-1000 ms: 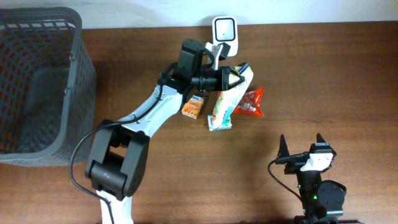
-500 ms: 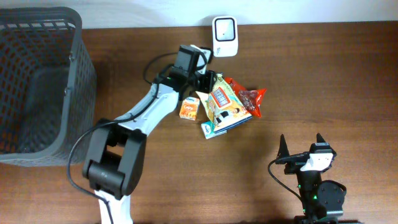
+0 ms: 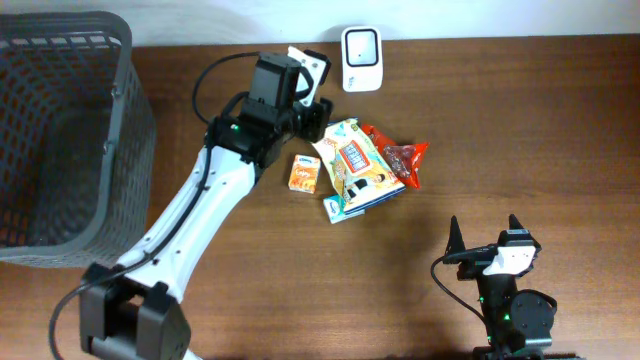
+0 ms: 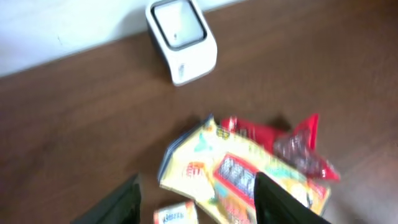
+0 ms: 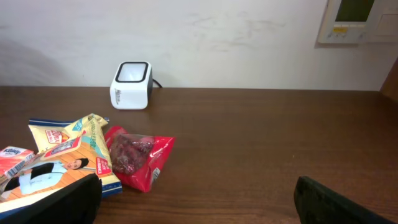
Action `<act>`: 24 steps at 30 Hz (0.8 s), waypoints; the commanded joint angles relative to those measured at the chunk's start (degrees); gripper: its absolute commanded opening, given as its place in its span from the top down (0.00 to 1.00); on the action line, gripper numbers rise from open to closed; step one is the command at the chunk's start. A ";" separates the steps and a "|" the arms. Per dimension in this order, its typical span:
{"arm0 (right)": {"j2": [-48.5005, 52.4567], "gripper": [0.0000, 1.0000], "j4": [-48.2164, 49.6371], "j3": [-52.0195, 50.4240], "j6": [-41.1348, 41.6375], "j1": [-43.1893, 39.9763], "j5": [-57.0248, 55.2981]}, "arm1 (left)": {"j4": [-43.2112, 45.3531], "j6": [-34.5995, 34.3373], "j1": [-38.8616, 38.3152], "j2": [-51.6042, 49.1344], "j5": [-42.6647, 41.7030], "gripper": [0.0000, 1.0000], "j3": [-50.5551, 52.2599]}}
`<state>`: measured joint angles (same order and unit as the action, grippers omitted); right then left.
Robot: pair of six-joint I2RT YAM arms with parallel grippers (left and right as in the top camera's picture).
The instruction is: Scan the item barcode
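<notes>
The left arm (image 3: 205, 195) is showing white shells between black joints, with a thin black cable (image 3: 203, 75) looping beside it at the upper centre of the overhead view. At lower right, the right arm (image 3: 520, 315) is showing a mostly black body, a white block (image 3: 516, 256) on top and a small green light (image 3: 507, 317) glowing.

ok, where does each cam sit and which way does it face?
Overhead: above table, looking straight down; left arm and right arm show.
Left wrist: on left arm, tilted down at barcode scanner and yellow snack bag; open jaws at bottom.
Right wrist: low, facing the wall; jaws at bottom corners.
Shared: all see barcode scanner and yellow snack bag.
</notes>
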<state>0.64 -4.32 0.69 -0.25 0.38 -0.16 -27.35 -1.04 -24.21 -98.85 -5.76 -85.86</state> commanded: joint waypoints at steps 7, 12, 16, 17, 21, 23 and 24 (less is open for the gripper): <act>-0.13 0.02 -0.35 -0.37 -0.39 0.37 -0.35 | -11.76 0.68 1.31 1.18 -11.74 0.21 -0.85; -0.13 0.02 -0.35 -0.37 -0.39 0.37 -0.35 | -6.91 0.31 1.42 -1.97 -8.98 0.01 -0.85; -0.13 0.02 -0.35 -0.37 -0.39 0.37 -0.35 | -3.02 -7.80 2.47 -7.72 -9.05 0.01 -0.85; -0.13 0.02 -0.35 -0.37 -0.39 0.37 -0.35 | -2.16 -9.70 2.73 -9.14 -9.05 0.01 -0.85; -0.13 0.02 -0.35 -0.37 -0.39 0.37 -0.35 | 1.68 -12.74 3.39 -13.81 -11.32 0.01 -0.85; -0.13 0.02 -0.35 -0.37 -0.39 0.37 -0.35 | 4.17 -14.64 3.39 -15.98 -11.89 0.01 -0.85; -0.13 0.02 -0.35 -0.37 -0.39 0.37 -0.35 | 5.16 -15.69 3.39 -16.90 -11.87 0.01 -0.85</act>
<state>0.64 -4.32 0.69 -0.27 0.38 -0.16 -24.75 -11.64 -20.97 -113.34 -15.46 -86.15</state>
